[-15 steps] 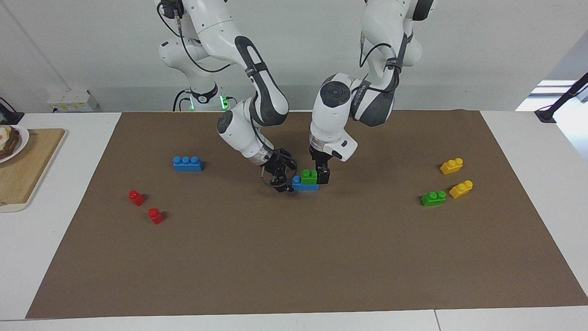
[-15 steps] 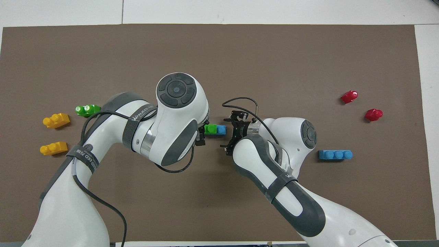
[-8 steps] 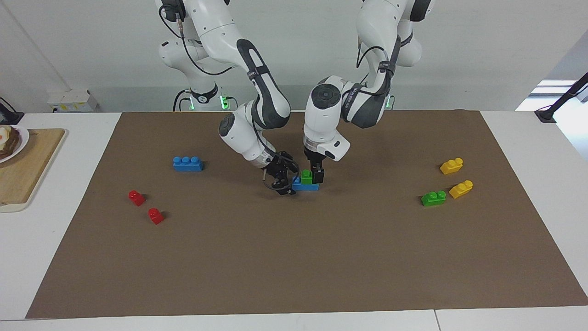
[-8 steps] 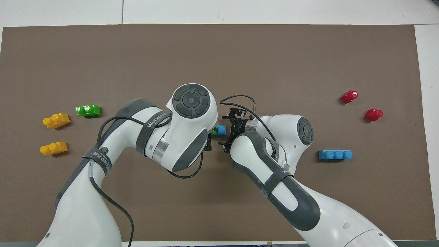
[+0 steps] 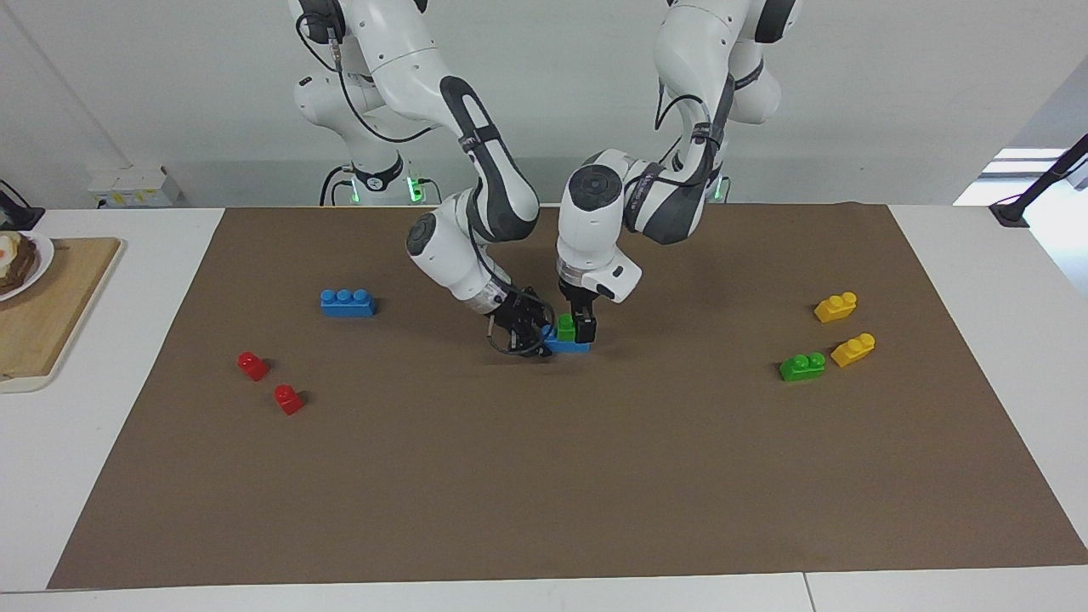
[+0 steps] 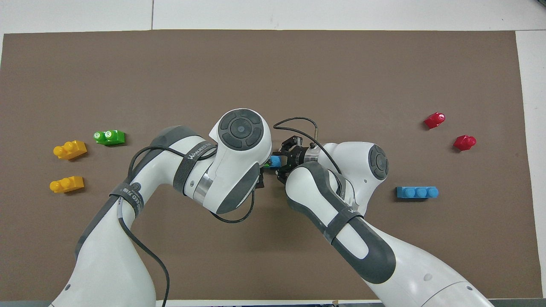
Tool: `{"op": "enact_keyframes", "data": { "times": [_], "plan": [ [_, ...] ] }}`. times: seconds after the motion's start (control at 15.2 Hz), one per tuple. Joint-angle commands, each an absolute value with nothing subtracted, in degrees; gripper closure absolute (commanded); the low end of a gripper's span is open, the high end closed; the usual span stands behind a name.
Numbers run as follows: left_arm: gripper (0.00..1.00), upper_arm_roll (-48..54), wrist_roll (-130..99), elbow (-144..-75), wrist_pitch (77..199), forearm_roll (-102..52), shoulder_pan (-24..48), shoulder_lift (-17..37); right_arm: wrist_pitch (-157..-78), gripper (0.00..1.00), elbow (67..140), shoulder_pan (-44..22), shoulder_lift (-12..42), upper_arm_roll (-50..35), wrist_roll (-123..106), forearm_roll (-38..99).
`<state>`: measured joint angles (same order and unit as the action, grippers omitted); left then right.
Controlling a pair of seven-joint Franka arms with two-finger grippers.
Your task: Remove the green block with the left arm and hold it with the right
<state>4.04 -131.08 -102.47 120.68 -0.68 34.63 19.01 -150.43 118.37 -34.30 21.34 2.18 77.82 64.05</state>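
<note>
A green block (image 5: 565, 327) sits on a blue brick (image 5: 568, 345) in the middle of the brown mat. My left gripper (image 5: 578, 333) is down at the green block and open, with one finger (image 5: 584, 328) covering the part of the block toward the left arm's end. My right gripper (image 5: 534, 337), with its wire loop, is closing on the blue brick's other end. From overhead the left wrist hides most of the stack. Only a green sliver (image 6: 267, 163) and the blue brick's end (image 6: 275, 160) show beside the right gripper (image 6: 280, 164).
A second green block (image 5: 802, 366) and two yellow bricks (image 5: 835, 307) (image 5: 852, 349) lie toward the left arm's end. A blue three-stud brick (image 5: 348, 302) and two red pieces (image 5: 252, 365) (image 5: 288, 399) lie toward the right arm's end, with a wooden board (image 5: 51, 314) off the mat.
The left gripper came down lower at the green block. The right gripper moved in to the blue brick's end and its fingers began closing on it.
</note>
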Motion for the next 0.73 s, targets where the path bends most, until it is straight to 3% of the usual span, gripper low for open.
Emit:
{"op": "enact_keyframes", "data": {
  "times": [0.0, 0.07, 0.13, 0.66],
  "plan": [
    [0.0, 3.43, -132.8, -104.24, 123.13, 0.44, 35.33, 18.54, -152.05, 0.82, 117.6, -34.72, 22.32, 2.2, 75.15, 66.97],
    [0.0, 3.43, -132.89, -104.93, 124.0, 0.44, 35.33, 18.54, -152.05, 0.98, 117.6, -34.72, 22.32, 2.2, 73.84, 67.15],
    [0.0, 3.43, -133.15, -105.55, 125.14, 0.44, 35.33, 18.46, -152.05, 1.0, 117.6, -34.72, 22.32, 2.2, 72.7, 67.5],
    [0.0, 3.25, -133.42, -106.0, 125.86, 0.44, 35.25, 18.54, -153.28, 1.0, 117.86, -35.33, 22.32, 2.2, 72.6, 67.85]
  ]
}}
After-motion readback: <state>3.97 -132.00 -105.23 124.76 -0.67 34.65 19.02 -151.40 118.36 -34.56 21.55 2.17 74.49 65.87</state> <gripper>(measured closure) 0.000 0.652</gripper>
